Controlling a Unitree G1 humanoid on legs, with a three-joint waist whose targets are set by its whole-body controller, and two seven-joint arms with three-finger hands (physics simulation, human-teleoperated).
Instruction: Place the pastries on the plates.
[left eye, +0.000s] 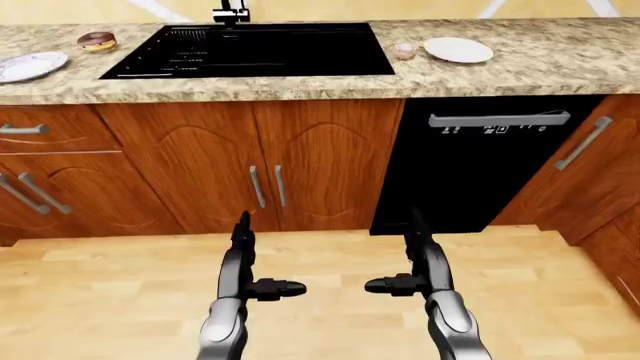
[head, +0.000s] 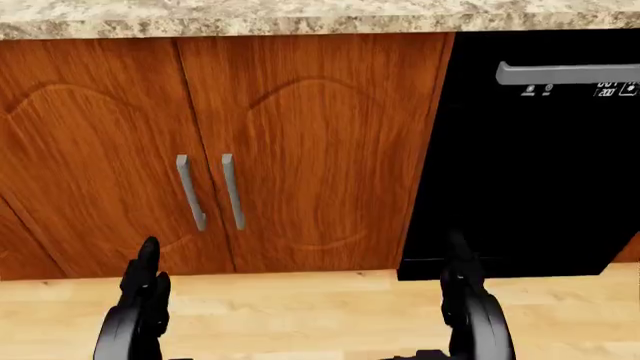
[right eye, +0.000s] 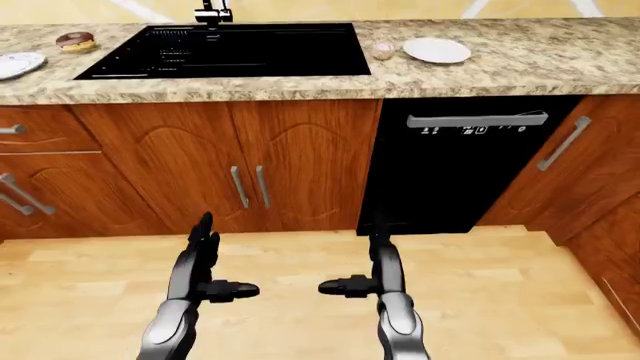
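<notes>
Pastries sit up on the granite counter (left eye: 560, 64): a chocolate-glazed doughnut (left eye: 97, 40) left of the black sink (left eye: 255, 49), near a patterned plate (left eye: 30, 66) at the left edge, and a small pale pastry (left eye: 404, 50) just beside a plain white plate (left eye: 458, 49) on the sink's right. Both arms reach forward low over the wooden floor (left eye: 330, 262), well apart from all of these. The left hand (left eye: 252, 264) and the right hand (left eye: 412, 262) stand upright, fingers extended, thumbs pointing toward each other, open and holding nothing. Beyond them stand the wooden cabinet doors (left eye: 250, 165) and a black dishwasher (left eye: 480, 165).
</notes>
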